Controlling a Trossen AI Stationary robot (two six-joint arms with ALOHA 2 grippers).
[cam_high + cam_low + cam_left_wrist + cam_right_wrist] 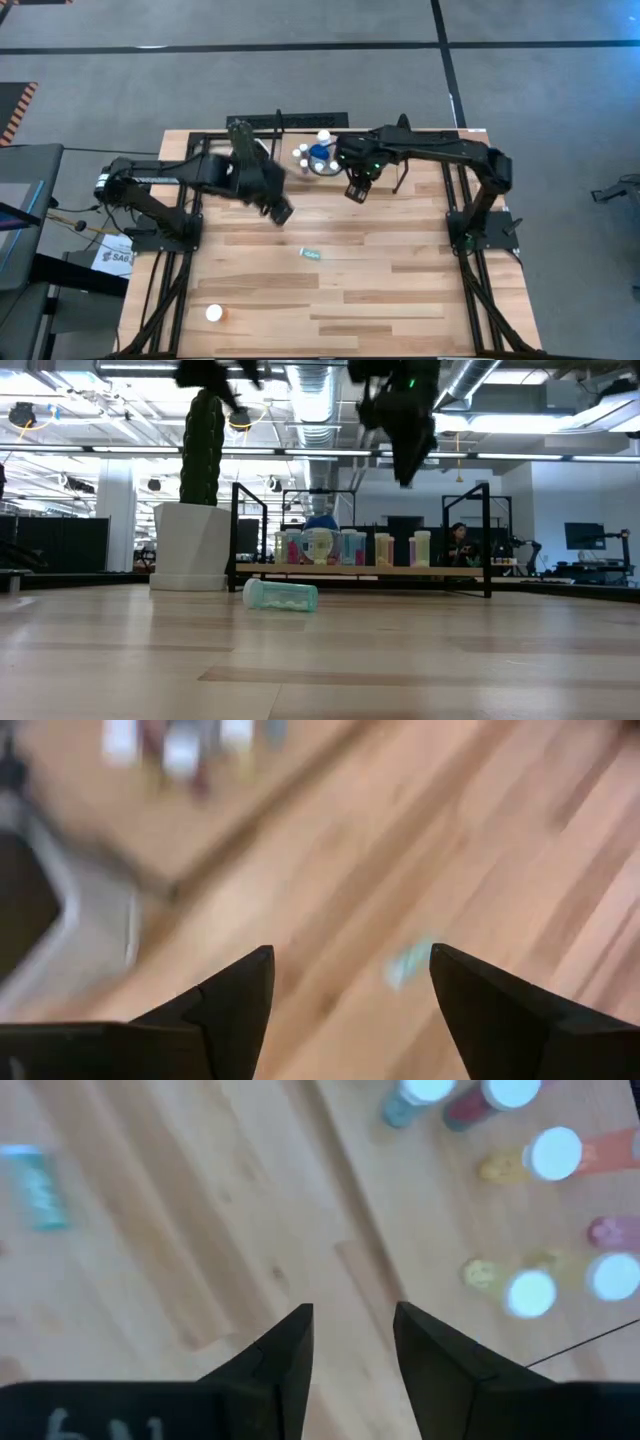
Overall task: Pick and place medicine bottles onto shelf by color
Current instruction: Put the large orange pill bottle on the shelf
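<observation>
Your left tool (284, 213) hung open above the worktop (400, 290); your right tool (355, 192), empty, stood narrowly parted beside the shelf (420, 170); one teal bottle (311, 253) lay toppled.

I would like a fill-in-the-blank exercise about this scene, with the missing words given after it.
1. The teal bottle on the tabletop is lying on its ____.
2. Both pincers, left and right, hold ____.
3. In the low view, the white pot holds a green ____.
4. The other bottles stand together on the ____.

Missing words: side; nothing; cactus; shelf
</observation>
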